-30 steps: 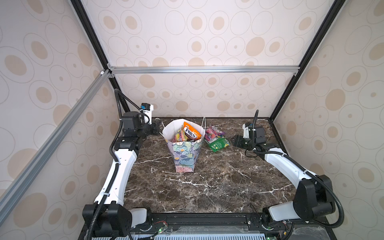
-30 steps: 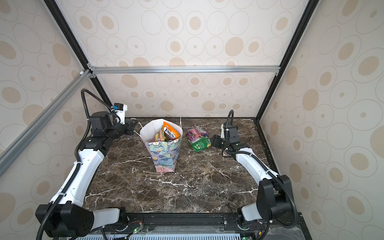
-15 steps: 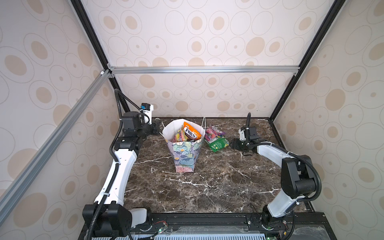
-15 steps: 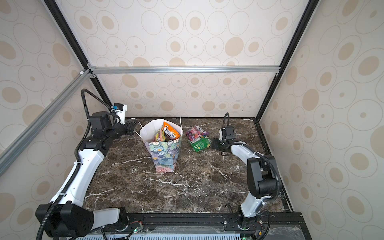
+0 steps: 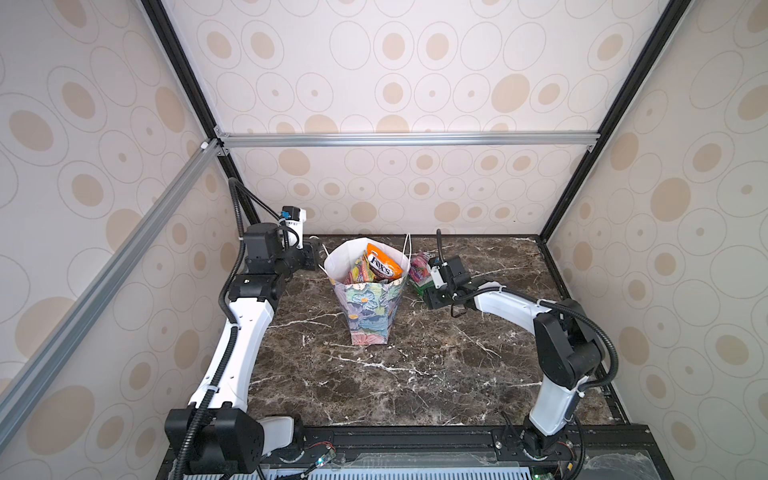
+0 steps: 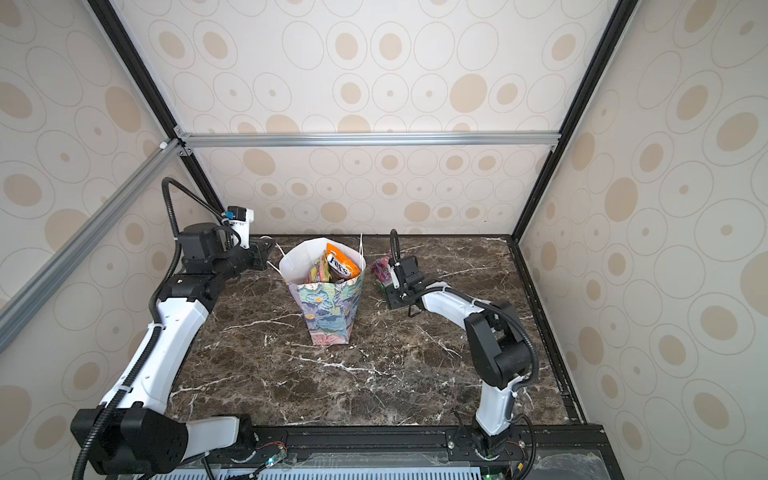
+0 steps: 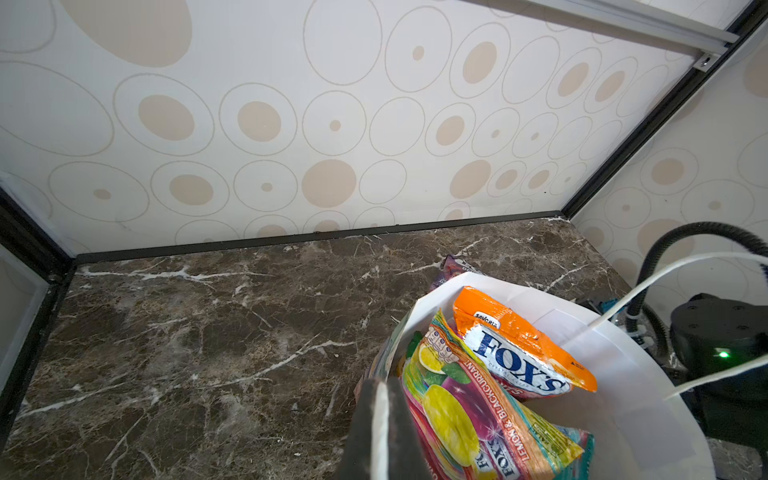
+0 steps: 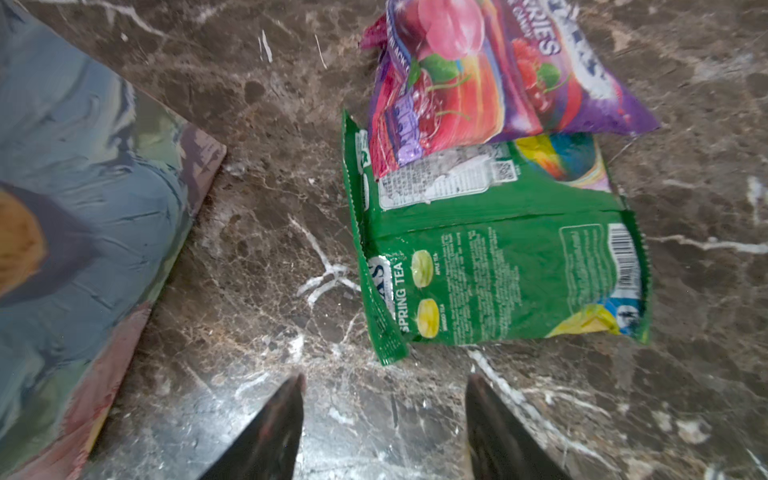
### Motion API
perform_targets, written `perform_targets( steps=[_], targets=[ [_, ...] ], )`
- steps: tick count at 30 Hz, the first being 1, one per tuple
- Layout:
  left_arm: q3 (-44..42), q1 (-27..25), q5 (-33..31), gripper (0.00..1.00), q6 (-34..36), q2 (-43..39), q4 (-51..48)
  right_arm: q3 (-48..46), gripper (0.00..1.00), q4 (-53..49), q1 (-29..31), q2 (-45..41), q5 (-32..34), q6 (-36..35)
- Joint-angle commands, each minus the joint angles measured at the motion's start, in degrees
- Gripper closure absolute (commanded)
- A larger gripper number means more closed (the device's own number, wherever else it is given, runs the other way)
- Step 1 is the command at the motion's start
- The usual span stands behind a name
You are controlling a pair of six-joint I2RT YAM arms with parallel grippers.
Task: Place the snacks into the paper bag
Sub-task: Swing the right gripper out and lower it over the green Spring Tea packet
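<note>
Dark marble table [image 5: 415,374], dotted walls [image 5: 415,83]. The paper bag [image 5: 368,311] stands upright mid-table, snacks [image 5: 376,268] inside, left gripper [image 7: 380,399] pinching its cord handle at ten o'clock. At two o'clock the right gripper [image 8: 384,428], fingers [image 8: 274,432] wide, empty, faces a green packet [image 8: 498,270], purple packet [image 8: 478,83] beyond. Next, likely: grasp the green.

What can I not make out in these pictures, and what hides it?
- Count of snacks inside the paper bag: in every view its walls and the orange packet cover the lower ones.
- Green packet: in both top views the right arm covers most of it.
- Purple packet: in the right wrist view, the edge cuts off its name.
</note>
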Motion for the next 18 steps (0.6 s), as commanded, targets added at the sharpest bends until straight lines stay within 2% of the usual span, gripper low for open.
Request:
perform_targets(
  steps=[1, 7, 18],
  targets=[
    [3.3, 0.0, -1.7, 1.0, 0.7, -1.7, 2.4, 2.8, 0.36, 0.7, 0.8, 2.0, 2.3, -1.2],
    [3.3, 0.0, -2.2, 1.0, 1.0, -1.9, 2.2, 7.5, 0.37, -3.1, 3.7, 6.2, 9.6, -3.2],
    [3.3, 0.0, -2.1, 1.0, 1.0, -2.1, 2.3, 11.9, 0.42, -6.1, 4.5, 10.4, 13.7, -2.5]
  ],
)
